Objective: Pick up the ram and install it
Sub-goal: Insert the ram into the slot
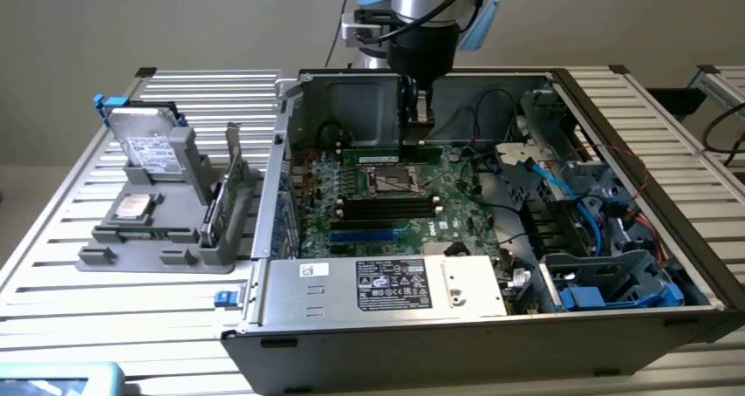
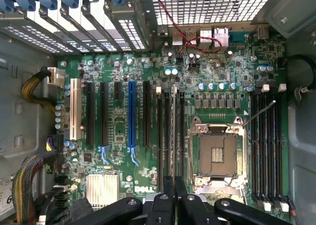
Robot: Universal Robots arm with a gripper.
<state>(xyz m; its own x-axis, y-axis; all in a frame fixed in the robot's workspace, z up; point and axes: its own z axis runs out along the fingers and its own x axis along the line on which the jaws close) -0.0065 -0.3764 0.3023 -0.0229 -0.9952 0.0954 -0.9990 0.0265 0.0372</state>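
Note:
The ram (image 1: 390,155) is a thin green stick held on edge, low inside the open computer case (image 1: 652,239). My gripper (image 1: 417,136) reaches down from above and is shut on its top edge. In the wrist view the ram (image 2: 174,131) shows edge-on as a narrow strip, running away from my gripper (image 2: 174,188). It lies in line with the long black memory slots (image 2: 164,136) beside the empty CPU socket (image 2: 217,151). Whether the stick touches a slot I cannot tell. More black memory slots (image 1: 390,209) lie on the near side of the CPU socket (image 1: 390,183).
A grey fixture (image 1: 140,252) on the exterior view's left holds a hard drive (image 1: 149,143), a processor (image 1: 131,209) and a green card (image 1: 233,187). The power supply (image 1: 385,284) fills the case front. Blue cables (image 1: 559,187) and drive bays crowd the exterior view's right.

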